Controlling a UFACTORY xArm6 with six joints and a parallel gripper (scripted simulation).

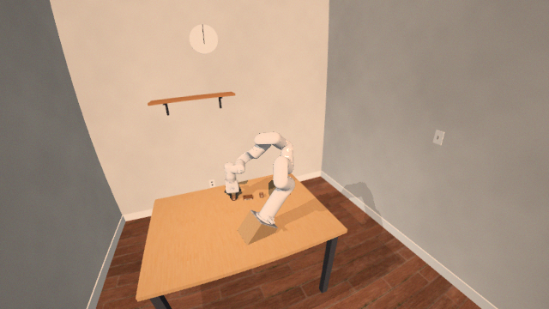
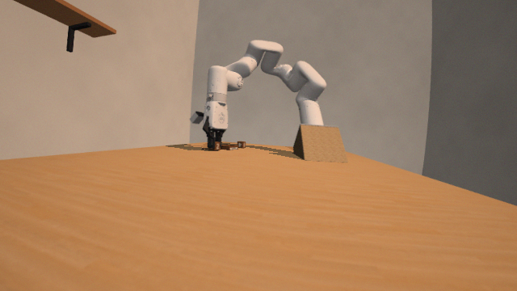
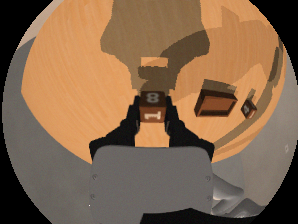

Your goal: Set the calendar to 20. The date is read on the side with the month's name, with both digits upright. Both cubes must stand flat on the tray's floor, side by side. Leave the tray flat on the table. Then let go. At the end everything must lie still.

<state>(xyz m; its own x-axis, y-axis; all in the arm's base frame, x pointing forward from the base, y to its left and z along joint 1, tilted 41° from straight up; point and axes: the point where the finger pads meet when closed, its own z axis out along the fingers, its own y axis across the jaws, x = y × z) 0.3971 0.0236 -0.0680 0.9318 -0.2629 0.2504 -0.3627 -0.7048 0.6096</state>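
Observation:
My gripper (image 1: 233, 196) (image 2: 214, 145) (image 3: 152, 103) points down and is shut on a brown cube (image 1: 233, 198) (image 2: 217, 146) (image 3: 152, 114). The wrist view shows an 8 on its dark face and a 1, turned sideways, on its lit face. The cube is at or very near the table top; any gap is too small to tell. The brown tray (image 1: 248, 197) (image 2: 230, 148) (image 3: 220, 94) lies to the right, with no cube in it. The other cube (image 1: 261, 195) (image 2: 241, 144) (image 3: 248, 108) stands beyond the tray; its digit is too small to read surely. No month name is readable.
The arm's base stands on a wedge-shaped block (image 1: 252, 229) (image 2: 325, 143) on the wooden table (image 1: 193, 240) (image 2: 242, 218). A dark object (image 1: 271, 186) shows partly behind the arm. The table's back edge is close behind the gripper. A shelf (image 1: 191, 99) hangs on the wall.

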